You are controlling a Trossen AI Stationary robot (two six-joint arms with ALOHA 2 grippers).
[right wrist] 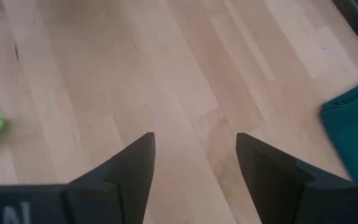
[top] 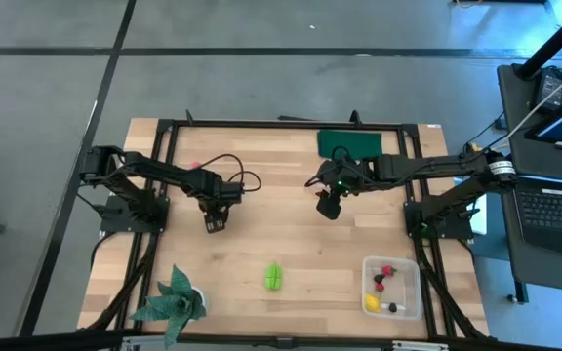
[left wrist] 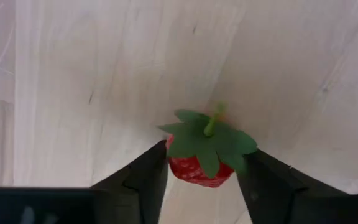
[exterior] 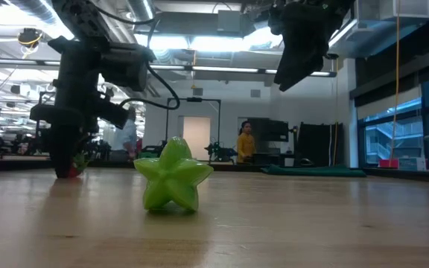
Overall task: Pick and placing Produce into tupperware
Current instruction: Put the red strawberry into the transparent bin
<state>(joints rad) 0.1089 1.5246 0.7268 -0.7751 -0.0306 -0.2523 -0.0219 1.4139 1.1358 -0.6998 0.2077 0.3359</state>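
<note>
Left gripper (left wrist: 201, 180) down at the wooden table (top: 291, 244), fingers (left wrist: 142, 180) narrowed around a small red strawberry (left wrist: 199, 167), pads touching its sides; glossy red body, flat green leafy cap, thin stem pointing up. Right gripper (right wrist: 194, 165) raised above the table near its middle, fingers (right wrist: 129, 168) spread wide, nothing between them but pale plank grain. Bright green ridged fruit (top: 274, 277), star-shaped end-on and smooth plastic, alone on the boards toward the front edge, well apart from both grippers. Clear tupperware (top: 410, 265), shallow and square with rounded corners, at the front right corner, holding a yellow lemon-like piece (top: 372, 303), red berries (top: 387, 271) and tiny dark berries (top: 392, 307). Flat dark green cloth (top: 347, 143) at the far edge. Spiky-leaved potted plant (top: 172, 304) at the front left.
</note>
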